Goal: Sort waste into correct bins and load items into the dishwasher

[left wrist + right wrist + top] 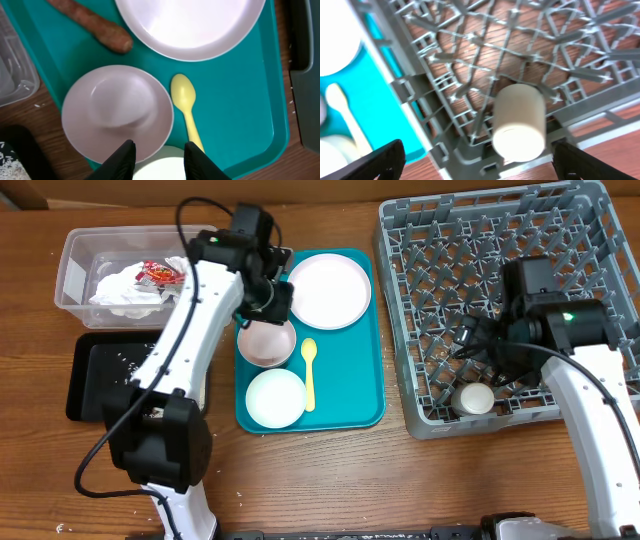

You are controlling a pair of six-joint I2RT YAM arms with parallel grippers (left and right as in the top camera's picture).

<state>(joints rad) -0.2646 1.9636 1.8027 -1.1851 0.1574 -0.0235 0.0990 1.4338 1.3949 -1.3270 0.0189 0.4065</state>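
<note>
- The dish rack (470,240) is occupied by 1 item only.
- The plate (329,290), spoon (309,370) and carrot stick (95,27) are seen on the teal tray (350,370).
- The left gripper (160,150) is held, fingers apart and empty, over the pink bowl's far rim, beside the white plate (275,398). Both rims could be clipped and 1 bowl tipped.
- The cup (518,122) stands upside down at the rack's front edge, under the wide-spread, empty right gripper (477,147). It could be nudged and tipped.

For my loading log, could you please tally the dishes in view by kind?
Plate: 1
Bowls: 2
Spoon: 1
Cup: 1
Total: 5
</note>
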